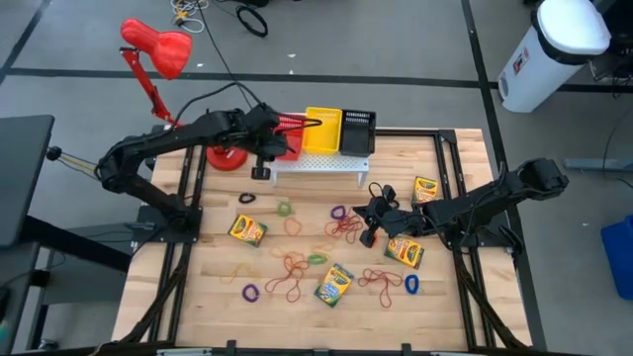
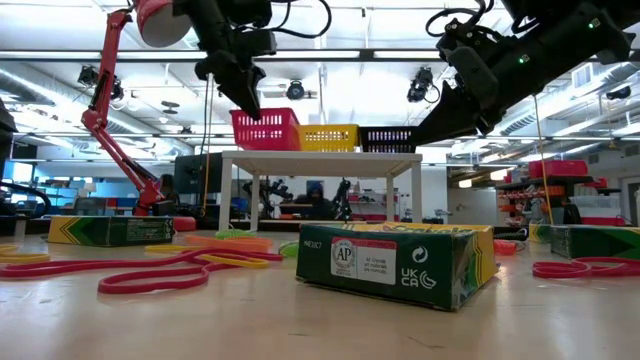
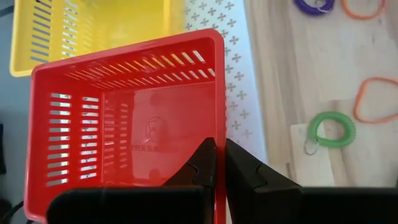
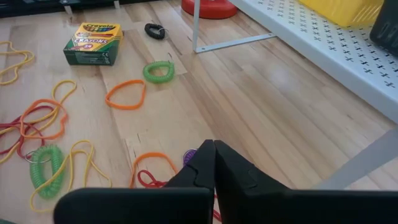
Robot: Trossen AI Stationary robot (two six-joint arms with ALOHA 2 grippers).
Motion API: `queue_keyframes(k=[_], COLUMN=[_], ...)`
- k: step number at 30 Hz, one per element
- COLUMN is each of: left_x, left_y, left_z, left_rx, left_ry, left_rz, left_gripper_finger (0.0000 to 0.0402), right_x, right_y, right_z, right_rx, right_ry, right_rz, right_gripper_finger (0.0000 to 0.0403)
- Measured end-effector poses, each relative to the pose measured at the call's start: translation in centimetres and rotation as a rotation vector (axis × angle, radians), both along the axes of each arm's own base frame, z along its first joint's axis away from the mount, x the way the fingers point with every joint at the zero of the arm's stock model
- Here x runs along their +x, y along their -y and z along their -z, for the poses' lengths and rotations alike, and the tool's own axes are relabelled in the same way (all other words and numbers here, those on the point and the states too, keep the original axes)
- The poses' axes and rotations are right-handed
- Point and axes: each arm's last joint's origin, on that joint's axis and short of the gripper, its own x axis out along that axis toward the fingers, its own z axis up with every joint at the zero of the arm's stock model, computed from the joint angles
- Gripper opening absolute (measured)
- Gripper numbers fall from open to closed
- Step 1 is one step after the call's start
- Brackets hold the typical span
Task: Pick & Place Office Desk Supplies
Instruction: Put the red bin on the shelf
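crayon boxes are lying scattered over the wooden table (image 1: 213,287) among loose rubber bands: nearest the front edge, one crayon box (image 1: 334,284) is sitting close to a tangle of red bands (image 1: 288,274) and a purple coil band (image 1: 250,293). a little farther in, a second crayon box (image 1: 247,230) is resting on the left side and a third crayon box (image 1: 404,252) on the right, with a blue band (image 1: 411,284) near it. a fourth crayon box (image 1: 425,189) is lying toward the back right. a green coil band (image 3: 333,129) and an orange band (image 4: 125,95) are lying mid-table.

right gripper (image 1: 368,230) is hanging well above the table in the middle, over a cluster of red and orange bands (image 1: 344,227); its fingers (image 4: 205,168) are pressed together with nothing visible between them.

beyond that, the white perforated rack (image 1: 316,164) is standing along the back edge, carrying a red basket (image 3: 124,118), a yellow basket (image 1: 322,129) and a black basket (image 1: 357,133) side by side. left gripper (image 1: 260,168) is hovering by the red basket, its fingers (image 3: 249,174) closing on the basket's rim wall. farthest back, the red desk lamp (image 1: 156,47) is leaning beyond the table's left corner.
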Motion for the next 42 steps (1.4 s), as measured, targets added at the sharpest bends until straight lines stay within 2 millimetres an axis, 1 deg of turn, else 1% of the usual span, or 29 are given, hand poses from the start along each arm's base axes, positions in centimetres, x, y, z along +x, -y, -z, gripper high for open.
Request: queue_keyframes(k=[2, 6, 8, 11, 16, 22, 30, 35, 42], left_x=[-0.1, -0.3, -0.5, -0.7, -0.6, -0.2, 0.0, 0.0, 0.5], left_y=[0.2, 0.4, 0.1, -0.6, -1.6, -1.8, -1.9, -1.9, -1.3], left_z=[0.0, -0.2, -0.3, -0.1, 0.0, 0.2, 0.5, 0.5, 0.4], left_rx=[-0.001, 0.055, 0.064, 0.031, 0.026, 0.019, 0.002, -0.004, 0.013], left_ry=[-0.007, -0.04, -0.036, -0.026, 0.012, 0.017, 0.016, 0.021, 0.031], left_rz=[0.001, -0.042, -0.063, -0.084, -0.118, -0.121, -0.153, -0.164, -0.144], left_gripper_finger=[0.0018, 0.0018, 0.0018, 0.0018, 0.002, 0.0037, 0.0042, 0.0062, 0.0105], right_x=[0.0, 0.0, 0.0, 0.0, 0.0, 0.0, 0.0, 0.0, 0.0], right_y=[0.0, 0.0, 0.0, 0.0, 0.0, 0.0, 0.0, 0.0, 0.0], right_z=[0.0, 0.0, 0.0, 0.0, 0.0, 0.0, 0.0, 0.0, 0.0], right_rx=[0.0, 0.0, 0.0, 0.0, 0.0, 0.0, 0.0, 0.0, 0.0], right_ry=[0.0, 0.0, 0.0, 0.0, 0.0, 0.0, 0.0, 0.0, 0.0], right_rz=[0.0, 0.0, 0.0, 0.0, 0.0, -0.001, -0.001, 0.0, 0.0], right_gripper_finger=[0.0009, 0.001, 0.0006, 0.0004, 0.0012, 0.0004, 0.0011, 0.0004, 0.0012])
